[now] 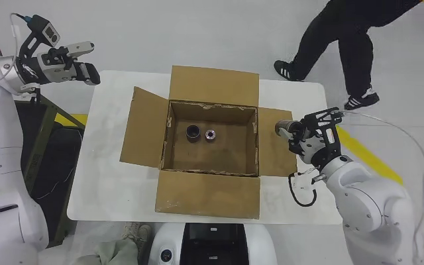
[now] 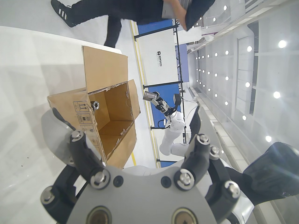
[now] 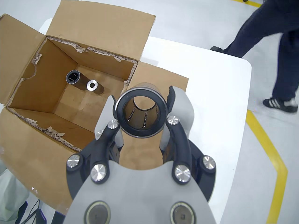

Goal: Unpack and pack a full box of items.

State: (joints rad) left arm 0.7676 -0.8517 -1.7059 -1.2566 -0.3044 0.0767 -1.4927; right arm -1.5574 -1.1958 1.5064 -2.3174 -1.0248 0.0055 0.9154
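Mid-transfer, the right claw [image 3: 142,97] clasps a linear bearing [image 3: 141,114] above the cardboard box's [image 3: 30,141] flap; the next move is probably a gentle set-down.

I see a plain brown cardboard box [image 1: 207,193] on the white table [image 1: 109,185], with one dark cylinder [image 3: 72,77] and one silver-faced cylinder [image 3: 91,85] inside. The sleeve [image 3: 142,129] is silver with a black rim, and the floor line [image 3: 265,141] is yellow.

Box side [image 2: 81,115] carries handling arrows; panel [image 2: 158,54] carries lettering.
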